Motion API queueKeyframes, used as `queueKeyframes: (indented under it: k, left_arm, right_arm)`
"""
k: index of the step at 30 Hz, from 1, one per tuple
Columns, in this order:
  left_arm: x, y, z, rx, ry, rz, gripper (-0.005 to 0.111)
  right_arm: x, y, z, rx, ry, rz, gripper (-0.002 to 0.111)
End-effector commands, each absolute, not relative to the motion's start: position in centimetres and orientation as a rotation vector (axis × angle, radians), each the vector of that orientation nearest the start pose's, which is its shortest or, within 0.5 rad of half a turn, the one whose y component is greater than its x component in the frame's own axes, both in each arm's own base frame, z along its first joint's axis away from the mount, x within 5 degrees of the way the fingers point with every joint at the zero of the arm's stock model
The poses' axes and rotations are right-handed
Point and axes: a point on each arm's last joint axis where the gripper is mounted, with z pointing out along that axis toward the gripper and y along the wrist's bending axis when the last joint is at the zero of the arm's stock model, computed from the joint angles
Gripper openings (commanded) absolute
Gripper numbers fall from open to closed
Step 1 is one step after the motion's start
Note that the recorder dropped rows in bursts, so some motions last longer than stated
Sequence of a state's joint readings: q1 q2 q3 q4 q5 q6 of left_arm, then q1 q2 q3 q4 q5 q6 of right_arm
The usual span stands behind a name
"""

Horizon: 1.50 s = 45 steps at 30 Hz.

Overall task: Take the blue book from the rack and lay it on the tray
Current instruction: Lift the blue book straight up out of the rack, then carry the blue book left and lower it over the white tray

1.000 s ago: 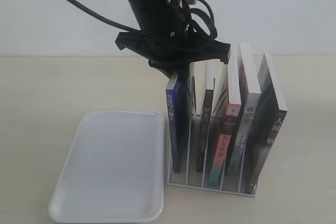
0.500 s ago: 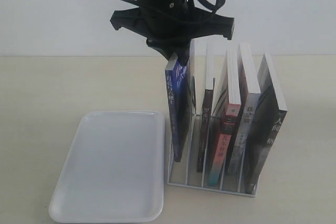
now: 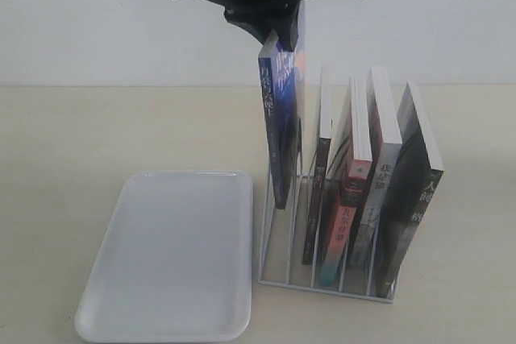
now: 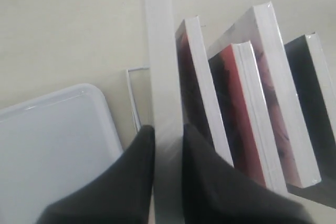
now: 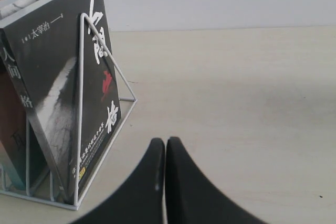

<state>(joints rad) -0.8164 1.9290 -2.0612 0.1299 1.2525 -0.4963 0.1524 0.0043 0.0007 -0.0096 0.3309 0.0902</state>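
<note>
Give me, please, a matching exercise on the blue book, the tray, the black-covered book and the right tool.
1. blue book
2. tray
3. black-covered book
4. right tool

a. shut, holding nothing
b. clamped by the left tool, lower end between the rack's rods
c. flat beside the rack
d. rack's end slot, farthest from the tray

Pairs: 1-b, 2-c, 3-d, 4-a

The left gripper (image 3: 280,35) is matt black, with a wide flat bar that spreads like two wings. Seen from the left wrist camera, its fingers (image 4: 137,166) are smooth, black and curved, narrowing to rounded tips. The right gripper (image 5: 165,144) has the same tapering black fingers, one with a small pale dot
</note>
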Motion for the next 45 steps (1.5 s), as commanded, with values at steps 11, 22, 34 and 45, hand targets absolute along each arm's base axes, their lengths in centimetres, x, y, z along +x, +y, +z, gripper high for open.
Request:
queueKeyframes:
  k: [11, 22, 34, 45]
  left_arm:
    - [25.2, -26.3, 45.8, 0.416, 2.374, -0.515, 0.004]
    - [21.4, -22.2, 51.0, 0.454, 2.219, -0.599, 0.004]
    - [18.8, -19.3, 53.5, 0.548, 2.117, -0.646, 0.004]
    - [18.0, -16.2, 52.3, 0.61, 2.135, -0.629, 0.004]
  right_arm:
    - [5.3, 0.8, 18.4, -0.062, 1.808, 0.158, 0.0]
    - [5.3, 0.8, 18.4, -0.062, 1.808, 0.158, 0.0]
    - [5.3, 0.8, 18.4, -0.062, 1.808, 0.158, 0.0]
    - [5.3, 0.8, 18.4, -0.062, 1.808, 0.158, 0.0]
